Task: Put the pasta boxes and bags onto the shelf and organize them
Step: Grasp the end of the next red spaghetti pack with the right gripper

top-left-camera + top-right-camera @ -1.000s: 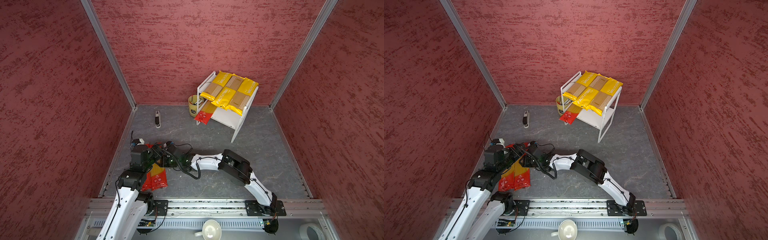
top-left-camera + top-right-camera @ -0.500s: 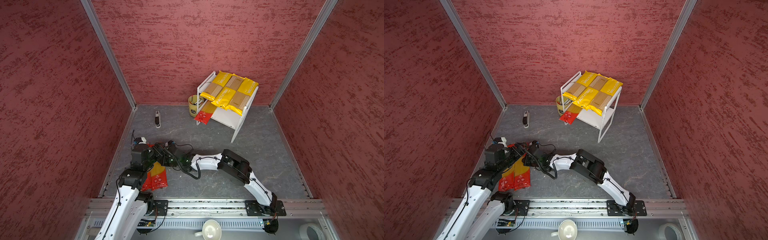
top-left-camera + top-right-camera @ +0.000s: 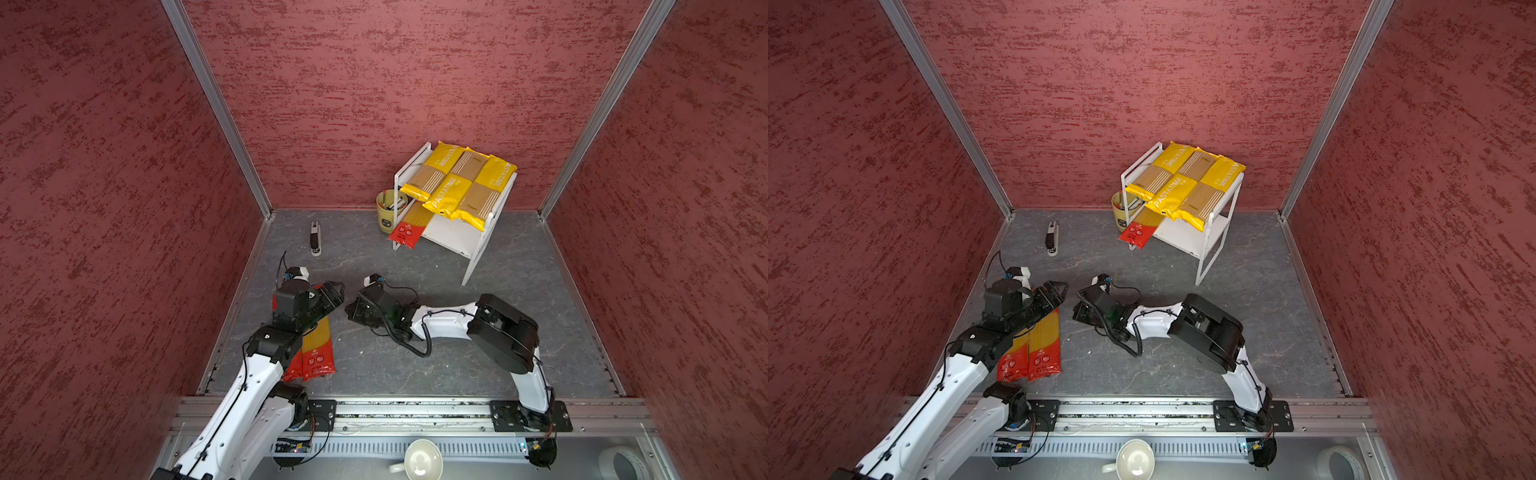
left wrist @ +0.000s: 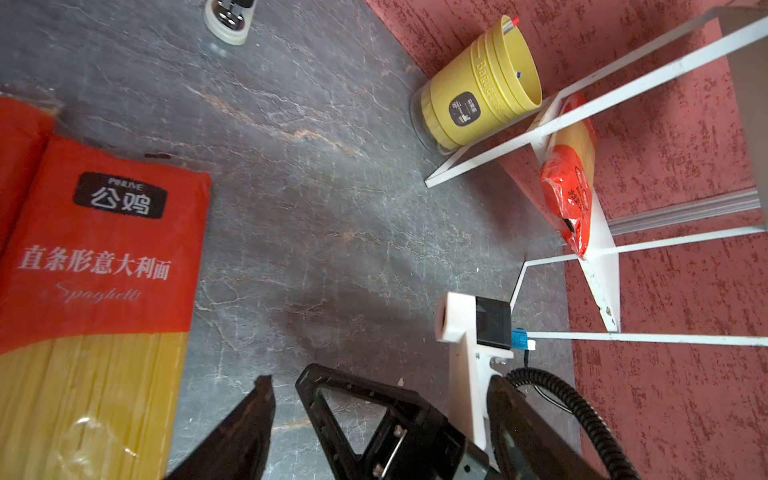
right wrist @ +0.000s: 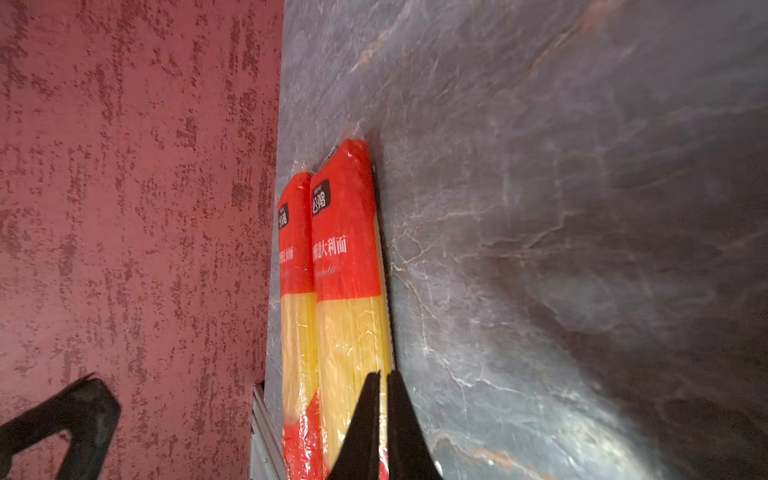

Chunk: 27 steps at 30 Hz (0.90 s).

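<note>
Red stippled walls, grey slate-look floor [image 3: 415,266]. White two-tier shelf [image 3: 451,237] sits at 1 o'clock in both top views, with three yellow tan-panelled PASTATIME packs [image 3: 457,183] across its top board. One red-ended clear-film spaghetti bag [image 3: 405,232] is on the lower board, its end poking out toward 7 o'clock. Two more red-ended spaghetti bags [image 3: 1044,345] lie flat and touching at 8 o'clock by the left wall, not shelved yet. Handling, my read: slick thin film, light, stiff along the noodles but brittle, so an end grip could lever and snap strands. Better to pinch across the width at the yellow middle, working a finger under the free long edge, since they sit flush on the floor. Left arm reaches low over the two bags; left gripper [image 4: 286,382] is released, jaws spread just beside their far red ends, holding nothing. Right arm is folded at the elbow with the forearm pointing to 9 o'clock. Right gripper [image 5: 384,374] is clenched with nothing between the fingers, tips near the closer bag's long edge — looks placed to nudge or pry, not grab.
</note>
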### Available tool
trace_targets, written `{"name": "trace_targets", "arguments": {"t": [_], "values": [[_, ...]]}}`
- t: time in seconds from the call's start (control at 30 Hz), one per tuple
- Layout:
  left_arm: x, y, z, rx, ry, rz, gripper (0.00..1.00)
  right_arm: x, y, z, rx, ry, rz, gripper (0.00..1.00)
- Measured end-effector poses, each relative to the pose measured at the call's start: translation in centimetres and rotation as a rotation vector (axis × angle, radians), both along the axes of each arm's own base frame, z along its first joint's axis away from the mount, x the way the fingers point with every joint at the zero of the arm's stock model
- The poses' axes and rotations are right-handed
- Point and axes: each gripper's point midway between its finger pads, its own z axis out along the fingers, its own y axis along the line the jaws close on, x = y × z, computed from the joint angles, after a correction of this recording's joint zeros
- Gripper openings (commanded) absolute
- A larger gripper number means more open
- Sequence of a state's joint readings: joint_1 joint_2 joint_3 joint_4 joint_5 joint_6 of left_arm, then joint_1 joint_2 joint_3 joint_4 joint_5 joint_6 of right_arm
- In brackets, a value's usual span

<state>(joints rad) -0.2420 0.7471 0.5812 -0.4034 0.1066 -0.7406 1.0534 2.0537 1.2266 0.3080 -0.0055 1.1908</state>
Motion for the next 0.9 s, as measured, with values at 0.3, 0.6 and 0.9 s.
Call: {"name": "trace_targets", "arguments": {"t": [0.3, 0.6, 0.9], "values": [[0.4, 0.2, 0.8, 0.053, -0.034, -0.014, 0.8, -0.9, 0.3, -0.8, 0.031, 0.028, 0.024, 0.17], [0.1, 2.9, 1.2, 0.056, -0.041, 0.054, 0.8, -3.4, 4.0, -2.1, 0.057, 0.072, 0.13, 0.36], [-0.5, 2.8, 1.2, 0.043, -0.032, 0.042, 0.8, -4.0, 7.4, -4.2, 0.077, 0.12, 0.197, 0.45]]}}
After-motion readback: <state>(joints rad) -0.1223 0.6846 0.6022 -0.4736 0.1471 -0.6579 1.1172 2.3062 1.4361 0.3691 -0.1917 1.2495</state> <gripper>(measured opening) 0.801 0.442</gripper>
